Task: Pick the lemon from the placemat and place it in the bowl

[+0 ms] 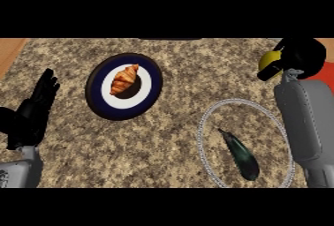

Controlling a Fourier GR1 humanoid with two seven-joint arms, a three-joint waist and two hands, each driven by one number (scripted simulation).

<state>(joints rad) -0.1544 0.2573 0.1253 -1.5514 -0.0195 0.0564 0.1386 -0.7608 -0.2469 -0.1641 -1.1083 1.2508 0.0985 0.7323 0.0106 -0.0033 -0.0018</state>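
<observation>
The yellow lemon (268, 60) shows at the far right, with my right hand (304, 54) shut on it; the black fingers hide most of the fruit. Hand and lemon sit beside the red placemat (324, 81), of which only a strip shows at the right edge behind my forearm. The clear bowl (201, 134) lies nearer me, below and left of the lemon, and only its thin pale rim is visible. A dark eggplant (240, 155) lies inside it. My left hand (31, 115) rests open at the left edge, fingers up.
A dark blue plate (98, 95) with a white centre holds a croissant (124, 80) at the upper middle. The speckled counter ends at an orange strip (9, 50) in the top left corner.
</observation>
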